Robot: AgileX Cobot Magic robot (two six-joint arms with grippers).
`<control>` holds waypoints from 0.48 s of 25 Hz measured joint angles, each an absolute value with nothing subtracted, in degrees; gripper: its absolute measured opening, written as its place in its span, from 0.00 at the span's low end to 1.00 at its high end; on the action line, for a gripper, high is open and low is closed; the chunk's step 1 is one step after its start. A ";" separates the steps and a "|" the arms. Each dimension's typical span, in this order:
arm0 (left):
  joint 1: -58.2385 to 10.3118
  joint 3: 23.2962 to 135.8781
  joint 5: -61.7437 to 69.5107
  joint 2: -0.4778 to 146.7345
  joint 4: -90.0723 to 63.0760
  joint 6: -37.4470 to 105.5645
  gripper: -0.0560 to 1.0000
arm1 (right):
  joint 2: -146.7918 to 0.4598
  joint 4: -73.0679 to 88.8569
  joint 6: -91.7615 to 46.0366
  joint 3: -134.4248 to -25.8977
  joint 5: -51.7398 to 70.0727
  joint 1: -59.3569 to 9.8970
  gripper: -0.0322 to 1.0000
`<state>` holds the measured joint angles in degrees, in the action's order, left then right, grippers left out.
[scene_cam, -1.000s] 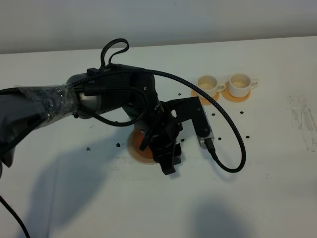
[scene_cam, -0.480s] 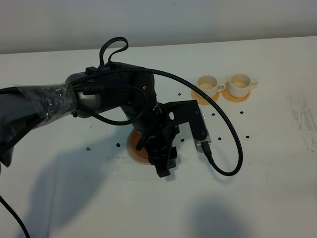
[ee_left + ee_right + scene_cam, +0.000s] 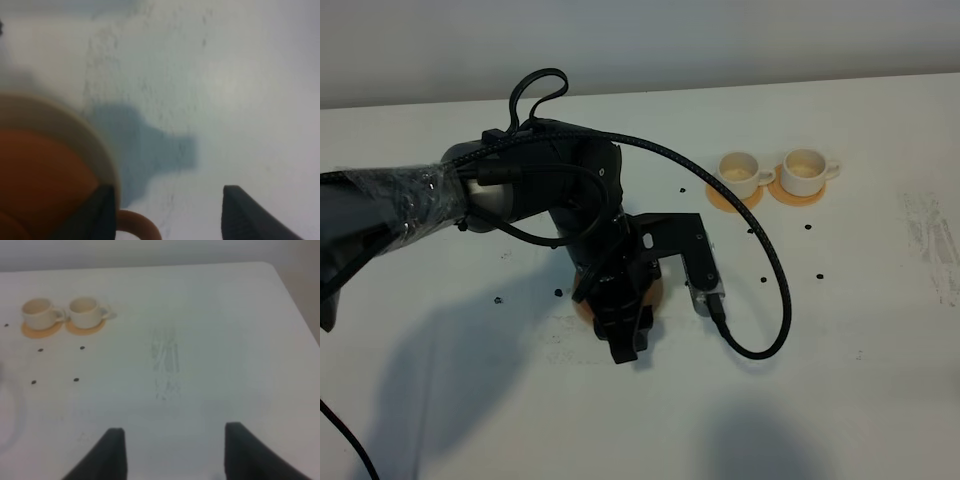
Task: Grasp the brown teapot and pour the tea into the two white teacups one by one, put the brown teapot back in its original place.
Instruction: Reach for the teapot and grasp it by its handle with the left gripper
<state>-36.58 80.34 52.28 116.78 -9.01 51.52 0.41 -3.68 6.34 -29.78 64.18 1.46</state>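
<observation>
The brown teapot (image 3: 40,190) sits on the pale tan disc (image 3: 85,135) and is close and blurred in the left wrist view. Its loop handle (image 3: 137,226) lies between my left gripper's (image 3: 167,202) fingers, close beside one finger (image 3: 102,215). The jaws stand wide apart. In the high view my left arm hides the teapot; only the disc's edge (image 3: 584,306) shows beside the gripper (image 3: 625,345). The two white teacups (image 3: 740,171) (image 3: 807,169) stand on orange coasters at the back right and also show in the right wrist view (image 3: 39,311) (image 3: 86,311). My right gripper (image 3: 172,440) is open and empty.
A black cable (image 3: 770,290) loops from the left arm over the table toward the cups. Small dark specks (image 3: 818,274) lie scattered on the white table (image 3: 860,380). The table's right edge (image 3: 295,295) shows in the right wrist view.
My left arm and gripper have shifted left and toward the front over the disc. The cups have not moved.
</observation>
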 joint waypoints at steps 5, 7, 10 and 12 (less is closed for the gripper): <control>-36.35 80.34 53.45 116.78 -7.84 51.41 0.52 | 0.41 -3.68 6.34 -29.78 64.18 1.46 0.45; -36.35 80.34 53.84 116.78 -7.23 51.29 0.52 | 0.41 -3.68 6.34 -29.78 64.18 1.46 0.45; -36.35 80.29 54.65 116.78 -6.25 50.93 0.51 | 0.41 -3.68 6.34 -29.78 64.18 1.46 0.45; -36.28 80.29 54.92 116.78 -5.99 50.70 0.51 | 0.41 -3.68 6.34 -29.78 64.18 1.46 0.45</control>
